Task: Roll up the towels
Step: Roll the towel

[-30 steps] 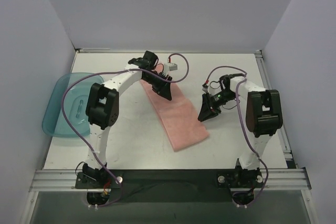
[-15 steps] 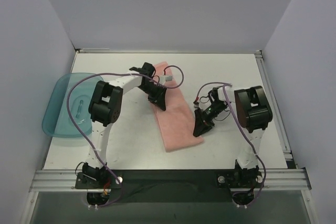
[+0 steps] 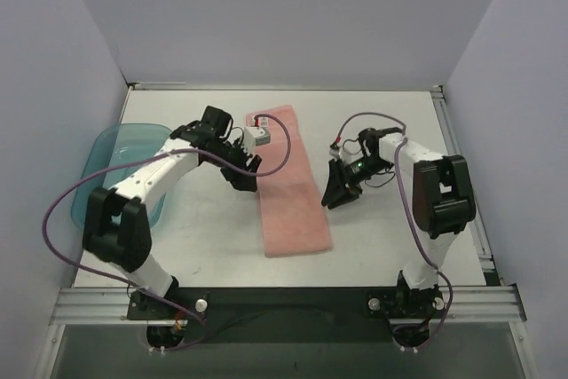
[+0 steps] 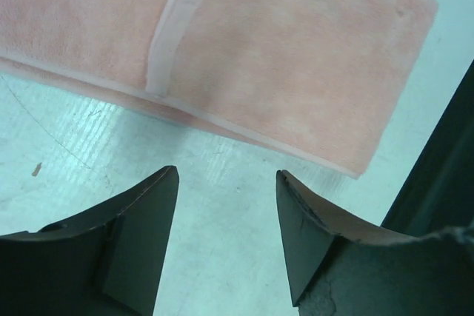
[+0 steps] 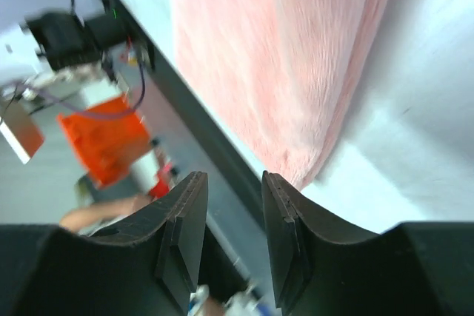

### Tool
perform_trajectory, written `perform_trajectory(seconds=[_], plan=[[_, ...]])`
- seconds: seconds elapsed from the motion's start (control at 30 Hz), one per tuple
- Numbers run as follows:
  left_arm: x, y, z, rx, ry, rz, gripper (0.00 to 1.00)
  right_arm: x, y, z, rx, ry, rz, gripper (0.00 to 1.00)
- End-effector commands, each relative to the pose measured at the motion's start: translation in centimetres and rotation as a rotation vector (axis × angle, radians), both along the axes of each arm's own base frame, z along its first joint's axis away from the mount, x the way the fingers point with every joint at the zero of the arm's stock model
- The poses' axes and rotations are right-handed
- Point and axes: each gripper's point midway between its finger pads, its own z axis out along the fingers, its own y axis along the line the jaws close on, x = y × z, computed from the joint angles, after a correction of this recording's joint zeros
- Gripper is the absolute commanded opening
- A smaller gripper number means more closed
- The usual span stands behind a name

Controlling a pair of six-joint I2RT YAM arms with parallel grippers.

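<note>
One salmon-pink towel [image 3: 288, 184] lies flat on the surface [image 3: 204, 228], apparently folded lengthwise, its length running from 12 to 6 o'clock. At its 9 o'clock edge the left gripper [image 3: 241, 179] stands well spread and empty. At its 3 o'clock edge the right gripper [image 3: 335, 194] is narrowly parted, gripping nothing.

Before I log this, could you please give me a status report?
Left tool open, empty. Right tool open, empty. Towel flat, unrolled. Tray well aside.
</note>
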Motion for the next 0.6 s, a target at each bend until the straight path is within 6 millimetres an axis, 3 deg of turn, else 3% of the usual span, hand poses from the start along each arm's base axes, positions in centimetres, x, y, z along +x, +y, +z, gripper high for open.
perform_trajectory(seconds=[0.0,0.03,0.1,0.13,0.17,0.3,0.43,0.57], plan=[[-2.3,-0.7,3.1,0.015,-0.278,-0.142,0.66,4.1,0.2,3.8,-0.002,-0.182,-0.04,0.36],[-4.3,-1.0,1.3,0.067,-0.278,-0.189,0.66,5.6,0.8,3.7,-0.008,-0.222,-0.042,0.36],[-5.7,-1.9,1.4,0.103,-0.393,-0.253,0.67,6.9,1.5,3.4,-0.02,-0.249,-0.028,0.35],[-5.9,-1.8,0.8,0.157,-0.442,-0.262,0.67,7.4,1.9,2.2,-0.03,-0.219,-0.024,0.35],[-7.6,-2.9,-0.5,0.183,-0.481,-0.331,0.68,8.2,2.8,2.5,-0.021,-0.237,-0.013,0.34],[-10.0,-5.1,-2.2,0.27,-0.579,-0.398,0.7,9.9,5.3,0.3,-0.031,-0.221,-0.031,0.33],[-11.7,-7.4,-3.2,0.3,-0.613,-0.437,0.7,10.1,6.1,-4.1,-0.085,-0.155,-0.045,0.31],[-13.4,-9.3,-4.1,0.278,-0.612,-0.492,0.69,9.7,6.0,-6.6,-0.116,-0.106,-0.048,0.29]])
